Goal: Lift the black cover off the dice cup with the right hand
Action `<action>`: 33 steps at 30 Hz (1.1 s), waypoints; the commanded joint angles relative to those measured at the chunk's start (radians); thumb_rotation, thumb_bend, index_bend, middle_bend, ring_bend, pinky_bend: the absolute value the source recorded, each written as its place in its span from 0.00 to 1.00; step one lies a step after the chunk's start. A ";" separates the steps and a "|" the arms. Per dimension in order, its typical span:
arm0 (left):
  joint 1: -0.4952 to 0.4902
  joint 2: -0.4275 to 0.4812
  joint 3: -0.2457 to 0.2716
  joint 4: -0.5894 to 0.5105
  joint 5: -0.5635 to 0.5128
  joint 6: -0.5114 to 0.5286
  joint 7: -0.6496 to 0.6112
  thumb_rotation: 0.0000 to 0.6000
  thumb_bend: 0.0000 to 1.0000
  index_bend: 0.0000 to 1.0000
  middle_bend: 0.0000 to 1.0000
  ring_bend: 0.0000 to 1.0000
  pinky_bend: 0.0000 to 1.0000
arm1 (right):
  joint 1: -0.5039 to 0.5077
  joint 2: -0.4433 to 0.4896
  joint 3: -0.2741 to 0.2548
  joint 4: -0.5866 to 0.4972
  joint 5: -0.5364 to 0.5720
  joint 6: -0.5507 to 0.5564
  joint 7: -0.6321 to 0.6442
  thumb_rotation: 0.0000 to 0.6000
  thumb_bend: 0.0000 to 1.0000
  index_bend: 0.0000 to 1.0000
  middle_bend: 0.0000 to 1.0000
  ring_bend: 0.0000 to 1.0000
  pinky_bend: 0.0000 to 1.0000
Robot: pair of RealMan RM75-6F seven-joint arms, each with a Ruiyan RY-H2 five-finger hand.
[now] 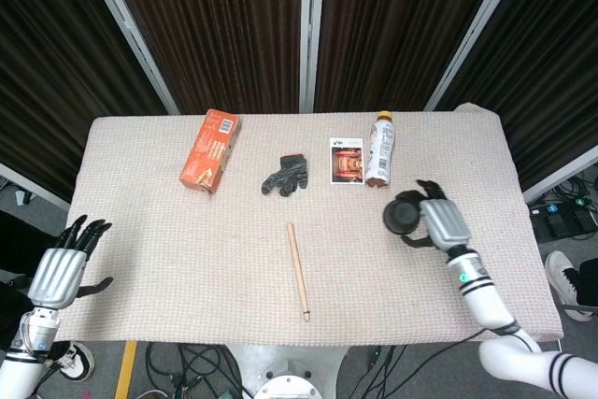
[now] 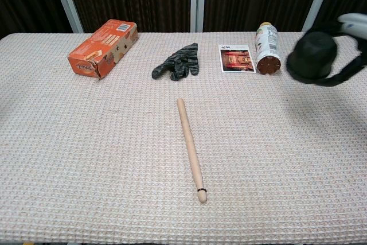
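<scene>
My right hand [image 1: 441, 223] grips the black dome-shaped cover [image 1: 404, 215] from its right side, fingers curled round it. The chest view shows the cover [image 2: 312, 57] held clear above the cloth at the right edge, with the right hand [image 2: 348, 50] partly cut off by the frame. No cup base shows under or near it. The left hand [image 1: 58, 271] hangs off the table's left edge, fingers spread and empty; only the head view shows it.
A bottle [image 1: 379, 149] lies just beyond the cover, beside a picture card [image 1: 347, 160]. A dark glove [image 1: 286, 175] and an orange box [image 1: 211, 149] lie further left. A wooden stick [image 1: 298, 271] lies mid-table on the beige woven cloth [image 1: 187, 259].
</scene>
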State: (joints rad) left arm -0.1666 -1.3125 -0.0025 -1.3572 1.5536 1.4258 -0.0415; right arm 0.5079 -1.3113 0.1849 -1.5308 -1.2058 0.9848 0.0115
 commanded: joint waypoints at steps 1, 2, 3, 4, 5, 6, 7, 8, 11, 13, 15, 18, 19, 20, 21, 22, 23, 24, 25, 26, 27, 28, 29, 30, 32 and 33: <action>-0.001 0.000 -0.001 -0.001 0.003 0.003 -0.002 1.00 0.12 0.13 0.12 0.00 0.18 | 0.011 -0.019 -0.019 0.020 -0.045 -0.027 0.052 1.00 0.17 0.35 0.40 0.05 0.00; 0.000 0.002 -0.002 -0.002 0.004 0.008 -0.001 1.00 0.12 0.13 0.12 0.00 0.18 | 0.051 -0.060 -0.014 0.015 -0.063 -0.055 0.020 1.00 0.18 0.35 0.40 0.05 0.00; 0.001 0.003 -0.003 -0.003 0.003 0.010 0.000 1.00 0.12 0.13 0.12 0.00 0.18 | 0.084 -0.093 -0.008 0.007 -0.069 -0.079 -0.009 1.00 0.17 0.35 0.40 0.05 0.00; 0.003 0.005 -0.003 -0.005 0.000 0.011 0.000 1.00 0.12 0.13 0.12 0.00 0.18 | 0.117 -0.127 0.000 -0.004 -0.070 -0.101 -0.041 1.00 0.17 0.35 0.40 0.05 0.00; 0.004 0.007 -0.004 -0.008 -0.003 0.012 -0.001 1.00 0.12 0.13 0.12 0.00 0.18 | 0.148 -0.158 0.009 -0.018 -0.070 -0.118 -0.072 1.00 0.17 0.35 0.40 0.05 0.00; 0.007 0.011 -0.004 -0.012 -0.006 0.013 -0.001 1.00 0.12 0.13 0.12 0.00 0.18 | 0.181 -0.195 0.018 -0.035 -0.072 -0.131 -0.113 1.00 0.17 0.35 0.40 0.05 0.00; 0.008 0.015 -0.003 -0.014 -0.008 0.013 0.000 1.00 0.12 0.13 0.12 0.00 0.18 | 0.199 -0.215 0.023 -0.046 -0.072 -0.133 -0.143 1.00 0.17 0.35 0.40 0.05 0.00; 0.010 0.018 -0.003 -0.016 -0.009 0.014 0.001 1.00 0.12 0.13 0.12 0.00 0.18 | 0.209 -0.229 0.026 -0.055 -0.070 -0.126 -0.171 1.00 0.17 0.35 0.40 0.05 0.00; 0.013 0.023 -0.004 -0.015 -0.016 0.013 -0.004 1.00 0.12 0.13 0.12 0.00 0.18 | 0.183 -0.218 0.020 -0.075 -0.032 -0.073 -0.221 1.00 0.16 0.35 0.40 0.05 0.00; 0.013 0.020 -0.003 -0.006 -0.020 0.006 -0.013 1.00 0.12 0.13 0.12 0.00 0.18 | 0.132 -0.162 0.004 -0.074 0.005 -0.030 -0.216 1.00 0.16 0.35 0.39 0.05 0.00; 0.009 0.013 -0.001 0.004 -0.019 -0.003 -0.021 1.00 0.12 0.13 0.12 0.00 0.18 | 0.073 -0.097 -0.015 -0.048 0.043 0.000 -0.178 1.00 0.16 0.35 0.39 0.05 0.00; 0.002 0.000 0.000 0.015 -0.014 -0.011 -0.026 1.00 0.12 0.13 0.12 0.00 0.18 | 0.010 -0.040 -0.033 0.011 0.093 -0.003 -0.081 1.00 0.16 0.35 0.39 0.05 0.00; 0.000 -0.004 0.000 0.018 -0.012 -0.014 -0.026 1.00 0.12 0.13 0.12 0.00 0.18 | 0.002 -0.032 -0.036 0.023 0.099 -0.014 -0.055 1.00 0.17 0.35 0.40 0.05 0.00; -0.003 -0.008 0.001 0.021 -0.010 -0.018 -0.025 1.00 0.12 0.13 0.12 0.00 0.18 | 0.001 -0.031 -0.038 0.033 0.095 -0.029 -0.032 1.00 0.17 0.35 0.40 0.05 0.00; -0.005 -0.010 0.003 0.023 -0.009 -0.021 -0.024 1.00 0.12 0.13 0.12 0.00 0.18 | 0.008 -0.037 -0.038 0.035 0.083 -0.040 -0.024 1.00 0.17 0.35 0.40 0.05 0.00; -0.005 -0.011 0.004 0.023 -0.007 -0.022 -0.023 1.00 0.12 0.13 0.12 0.00 0.18 | 0.021 -0.048 -0.037 0.032 0.066 -0.050 -0.023 1.00 0.17 0.35 0.40 0.05 0.00; -0.006 -0.011 0.005 0.023 -0.004 -0.021 -0.021 1.00 0.12 0.13 0.12 0.00 0.18 | 0.046 -0.072 -0.032 0.025 0.044 -0.064 -0.031 1.00 0.17 0.35 0.40 0.05 0.00; -0.004 -0.010 0.005 0.022 -0.003 -0.017 -0.020 1.00 0.12 0.13 0.12 0.00 0.18 | 0.069 -0.095 -0.024 0.017 0.029 -0.077 -0.042 1.00 0.17 0.35 0.40 0.05 0.00; -0.002 -0.009 0.005 0.022 -0.004 -0.013 -0.019 1.00 0.12 0.13 0.12 0.00 0.18 | 0.096 -0.123 -0.012 0.006 0.021 -0.091 -0.051 1.00 0.17 0.35 0.40 0.05 0.00; 0.001 -0.007 0.004 0.020 -0.007 -0.011 -0.018 1.00 0.12 0.13 0.12 0.00 0.18 | 0.124 -0.156 0.003 -0.005 0.017 -0.107 -0.057 1.00 0.17 0.35 0.40 0.05 0.00; 0.004 -0.002 0.004 0.017 -0.013 -0.009 -0.017 1.00 0.12 0.13 0.12 0.00 0.18 | 0.162 -0.198 0.019 -0.018 0.012 -0.130 -0.070 1.00 0.17 0.35 0.40 0.05 0.00; 0.007 0.002 0.003 0.014 -0.016 -0.006 -0.017 1.00 0.12 0.13 0.12 0.00 0.18 | 0.189 -0.224 0.028 -0.027 0.008 -0.145 -0.084 1.00 0.17 0.35 0.40 0.05 0.00; 0.010 0.006 0.003 0.011 -0.019 -0.003 -0.016 1.00 0.12 0.13 0.12 0.00 0.18 | 0.211 -0.246 0.035 -0.032 0.004 -0.153 -0.104 1.00 0.17 0.35 0.40 0.05 0.00; 0.014 0.012 0.002 0.008 -0.020 0.002 -0.014 1.00 0.12 0.13 0.12 0.00 0.18 | 0.231 -0.267 0.042 -0.038 0.001 -0.149 -0.132 1.00 0.17 0.35 0.40 0.05 0.00; 0.018 0.020 0.000 0.006 -0.024 0.007 -0.013 1.00 0.12 0.13 0.12 0.00 0.18 | 0.233 -0.277 0.050 -0.053 0.009 -0.122 -0.159 1.00 0.17 0.35 0.40 0.05 0.00; 0.020 0.023 0.000 0.006 -0.029 0.007 -0.017 1.00 0.12 0.13 0.12 0.00 0.18 | 0.220 -0.264 0.048 -0.063 0.016 -0.097 -0.170 1.00 0.17 0.35 0.40 0.05 0.00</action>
State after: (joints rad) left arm -0.1478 -1.2910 -0.0022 -1.3508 1.5267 1.4322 -0.0573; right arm 0.7281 -1.5660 0.2176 -1.5685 -1.1901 0.8638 -0.1237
